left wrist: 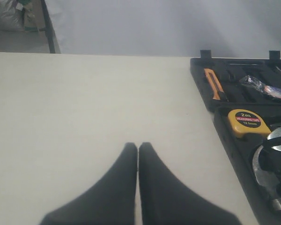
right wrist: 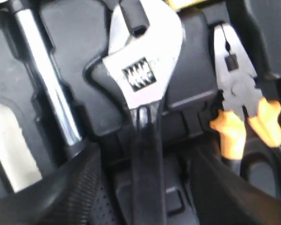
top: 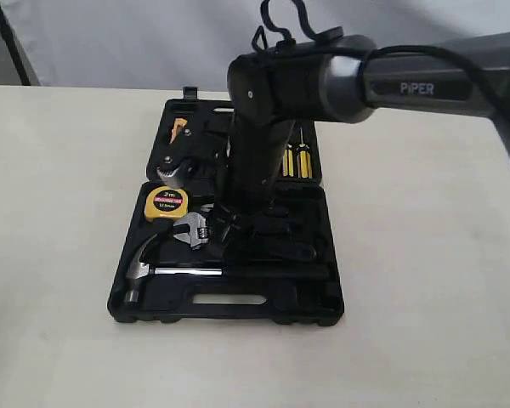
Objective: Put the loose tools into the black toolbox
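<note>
**Black toolbox** [top: 229, 316], count 1: lying opened flat on the tabletop [top: 59, 212], handle cutout at the near edge.

**Latch tabs** [left wrist: 205, 54], count 2: on the far edge of the case.

**Claw hammer** [top: 141, 270], count 1: in the near half, along the front just behind the cutout, head at the left end, steel shaft running rightward.

**Adjustable wrench** [right wrist: 143, 70], count 1: in the near half, between hammer and tape measure, silver head toward the left, black handle passing between the right hand's fingers.

**Tape roll** [left wrist: 264, 88], count 1: clear-wrapped, in the far half, just behind the tape measure.

**Tape measure** [top: 166, 202], count 1: yellow, at the left of the near half.

**Pliers** [right wrist: 236, 89], count 1: orange-handled, in a recess beside the wrench.

**Screwdrivers** [top: 293, 160], count 2: yellow-handled, side by side in the far half.

**Right hand** [right wrist: 143, 149], count 1: lowered into the case, fingers spread wide on either side of the wrench handle, gripping nothing.

**Left hand** [left wrist: 138, 146], count 1: fingers pressed together, holding nothing, over bare tabletop left of the case.
</note>
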### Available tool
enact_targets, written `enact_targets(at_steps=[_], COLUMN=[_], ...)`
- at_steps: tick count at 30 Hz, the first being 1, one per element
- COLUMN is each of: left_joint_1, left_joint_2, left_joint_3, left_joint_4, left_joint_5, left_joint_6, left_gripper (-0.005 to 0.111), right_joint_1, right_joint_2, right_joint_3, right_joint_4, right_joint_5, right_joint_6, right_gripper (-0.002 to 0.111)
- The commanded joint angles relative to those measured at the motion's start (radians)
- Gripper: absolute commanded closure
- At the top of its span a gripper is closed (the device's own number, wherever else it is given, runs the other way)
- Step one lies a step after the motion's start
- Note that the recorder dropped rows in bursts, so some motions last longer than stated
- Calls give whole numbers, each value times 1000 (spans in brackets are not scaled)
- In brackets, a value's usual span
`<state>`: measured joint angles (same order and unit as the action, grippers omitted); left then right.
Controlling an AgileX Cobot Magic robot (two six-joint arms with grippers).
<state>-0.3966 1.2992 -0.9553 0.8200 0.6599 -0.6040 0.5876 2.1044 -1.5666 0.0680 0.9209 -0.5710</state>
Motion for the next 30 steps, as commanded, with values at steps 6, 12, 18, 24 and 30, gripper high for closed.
enact_targets(at_steps=[6,12,18,24,30], left_joint_1=[3,3,3,3,3], left_joint_2=[-8,-8,-8,-8,-8], left_joint_3=[9,9,9,9,9], left_joint_4=[-14,-14,-14,-14,-14], left_joint_5=[-17,-17,-17,-17,-17], left_joint_6=[-10,-10,-10,-10,-10], left_gripper=[105,105,105,105,105], right_joint_1=[10,10,10,10,10], right_joint_2=[65,61,59,-19,17], right_joint_3=[-3,-3,-3,-3,-3], right_joint_4=[-88,-209,-224,-214,-120], right_joint_5=[-25,-22,64,66,47], right_joint_6=[6,2,-45,-45,-81], right_gripper=[54,108,108,108,108])
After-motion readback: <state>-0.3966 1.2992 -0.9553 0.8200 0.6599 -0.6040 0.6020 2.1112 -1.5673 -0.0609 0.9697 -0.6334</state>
